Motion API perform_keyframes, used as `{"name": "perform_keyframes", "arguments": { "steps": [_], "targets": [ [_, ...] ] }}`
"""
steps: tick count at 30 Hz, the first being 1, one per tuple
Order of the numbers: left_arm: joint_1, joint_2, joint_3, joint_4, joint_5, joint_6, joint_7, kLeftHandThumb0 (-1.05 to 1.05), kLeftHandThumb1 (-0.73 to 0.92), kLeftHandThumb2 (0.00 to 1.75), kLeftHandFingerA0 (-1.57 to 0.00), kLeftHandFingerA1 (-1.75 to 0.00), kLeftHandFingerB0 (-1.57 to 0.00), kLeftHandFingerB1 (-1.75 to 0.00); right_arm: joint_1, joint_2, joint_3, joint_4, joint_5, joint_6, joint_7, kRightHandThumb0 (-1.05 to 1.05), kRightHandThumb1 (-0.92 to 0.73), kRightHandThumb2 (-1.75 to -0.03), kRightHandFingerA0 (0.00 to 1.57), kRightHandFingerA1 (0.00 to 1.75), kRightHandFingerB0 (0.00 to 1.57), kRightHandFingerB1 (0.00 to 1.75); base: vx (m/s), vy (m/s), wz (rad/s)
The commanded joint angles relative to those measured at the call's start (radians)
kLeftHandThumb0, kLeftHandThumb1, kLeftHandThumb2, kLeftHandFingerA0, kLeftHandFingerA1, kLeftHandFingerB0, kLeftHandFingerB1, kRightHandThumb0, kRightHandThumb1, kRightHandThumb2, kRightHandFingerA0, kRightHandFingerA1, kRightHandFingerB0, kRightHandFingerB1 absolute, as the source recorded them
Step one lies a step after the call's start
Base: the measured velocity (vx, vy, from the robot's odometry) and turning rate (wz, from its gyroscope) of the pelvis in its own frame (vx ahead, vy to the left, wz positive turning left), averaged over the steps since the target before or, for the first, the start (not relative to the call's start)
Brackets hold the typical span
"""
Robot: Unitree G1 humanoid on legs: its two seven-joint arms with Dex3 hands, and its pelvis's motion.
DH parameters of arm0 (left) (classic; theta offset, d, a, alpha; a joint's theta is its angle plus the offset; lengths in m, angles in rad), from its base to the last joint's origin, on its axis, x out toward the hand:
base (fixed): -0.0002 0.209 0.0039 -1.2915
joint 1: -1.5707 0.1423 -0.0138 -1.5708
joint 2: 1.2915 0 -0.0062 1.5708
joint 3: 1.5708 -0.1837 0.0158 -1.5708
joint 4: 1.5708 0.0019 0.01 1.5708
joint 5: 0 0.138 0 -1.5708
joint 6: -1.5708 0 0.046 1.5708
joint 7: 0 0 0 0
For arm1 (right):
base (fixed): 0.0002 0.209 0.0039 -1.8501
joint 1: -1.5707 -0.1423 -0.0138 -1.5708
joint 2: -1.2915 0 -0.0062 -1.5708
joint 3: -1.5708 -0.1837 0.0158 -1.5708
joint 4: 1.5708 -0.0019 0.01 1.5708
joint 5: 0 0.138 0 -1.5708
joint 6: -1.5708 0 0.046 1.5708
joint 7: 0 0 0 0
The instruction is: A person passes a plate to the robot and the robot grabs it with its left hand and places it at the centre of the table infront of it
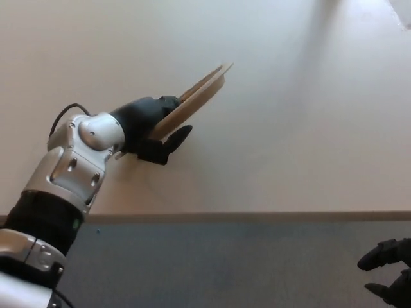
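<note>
My right hand [387, 273] idles low by the near edge, fingers apart and empty, while further out my left hand [157, 128] clamps the plate [196, 99] — tilted edge-on, long axis running up-right above the bench [289, 147] — not yet laid flat.

Plate [196, 98] tilted over the table [289, 128], left of centre — held by the left robot hand [157, 125] reaching in from the near left. Right robot hand [388, 273] at near right — off the table.
</note>
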Motion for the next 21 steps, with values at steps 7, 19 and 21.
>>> {"name": "perform_keyframes", "arguments": {
  "steps": [7,19,21],
  "targets": [
    [-0.079,0.116,-0.248,-0.006,0.353,0.005,0.203,-1.05,0.86,1.3,0.0,-0.12,0.0,-0.02,-0.053,-0.024,-0.01,0.008,0.007,0.019,0.043,-0.47,-0.55,-0.57,0.74,0.7,0.57,0.56,0.0,0.0,0.0],
    [-0.269,0.142,-0.322,0.094,0.411,0.03,0.096,-1.01,0.63,0.62,0.0,0.0,0.0,0.0,-0.112,-0.023,-0.007,0.012,0.001,0.052,0.058,-0.46,-0.38,-0.84,0.73,0.77,0.49,0.63,0.0,0.0,0.0],
    [-0.293,0.146,-0.336,0.11,0.432,0.026,0.122,-1.04,0.56,0.64,0.0,0.0,0.0,0.0,-0.119,-0.024,-0.004,0.011,-0.002,0.054,0.06,-0.45,-0.38,-0.85,0.75,0.78,0.49,0.63,0.0,0.0,0.0]
  ]
}}
